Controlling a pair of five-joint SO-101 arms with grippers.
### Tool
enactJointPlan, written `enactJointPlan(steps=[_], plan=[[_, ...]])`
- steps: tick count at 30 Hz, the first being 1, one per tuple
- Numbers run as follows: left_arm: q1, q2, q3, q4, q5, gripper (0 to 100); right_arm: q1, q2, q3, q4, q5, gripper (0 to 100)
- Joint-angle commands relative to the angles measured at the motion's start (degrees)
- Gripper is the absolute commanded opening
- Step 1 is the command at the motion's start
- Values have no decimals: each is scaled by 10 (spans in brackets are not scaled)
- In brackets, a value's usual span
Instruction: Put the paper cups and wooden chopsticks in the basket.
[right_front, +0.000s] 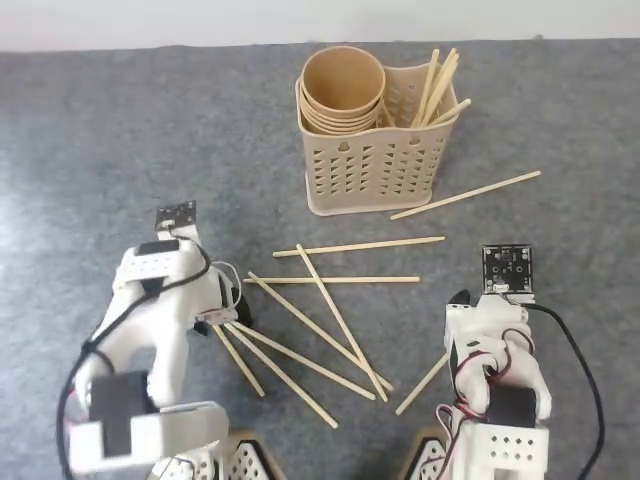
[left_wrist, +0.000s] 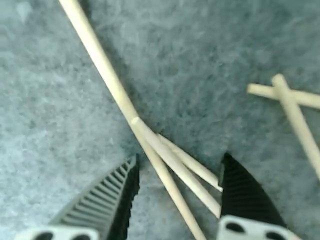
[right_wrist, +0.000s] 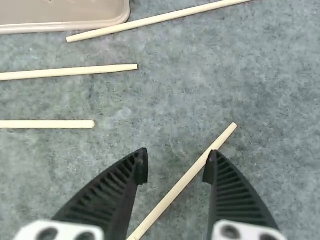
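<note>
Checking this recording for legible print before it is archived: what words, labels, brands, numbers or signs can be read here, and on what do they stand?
None can be read.
On the beige perforated plastic basket: rows of holes, no label.
On the stacked tan paper cups: plain, no print.
On the bare wooden chopsticks: no marks.
On the small black circuit board at one arm's wrist: pale specks, too small to read.

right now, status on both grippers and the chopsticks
Left gripper open over crossed chopsticks. Right gripper open astride single chopstick. Paper cups stacked in basket. Loose chopsticks overlap on carpet, may snag.
</note>
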Motion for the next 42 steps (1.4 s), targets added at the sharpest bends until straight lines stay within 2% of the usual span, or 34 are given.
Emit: enactJointPlan(steps=[1,4,8,23,30,35,38,42], plan=[[6,132,-83,41,2,241,4,-5,11,0,-4,187],[6,213,-188,121,2,184,4,-5,11,0,-4,187],[7,283,-247,141,1,5,4,-5,11,0,-4,187],[16,218,-242,155,2,13,4,-5,11,-2,-4,187],[106,151,-208,193,4,17,4,-5,11,-2,-4,187],[121,145,-208,195,31,132,4,-5,11,0,-3,187],[121,145,-195,195,33,197,4,-5,11,-1,33,187],[122,145,-187,195,32,206,4,-5,11,-2,48,187]])
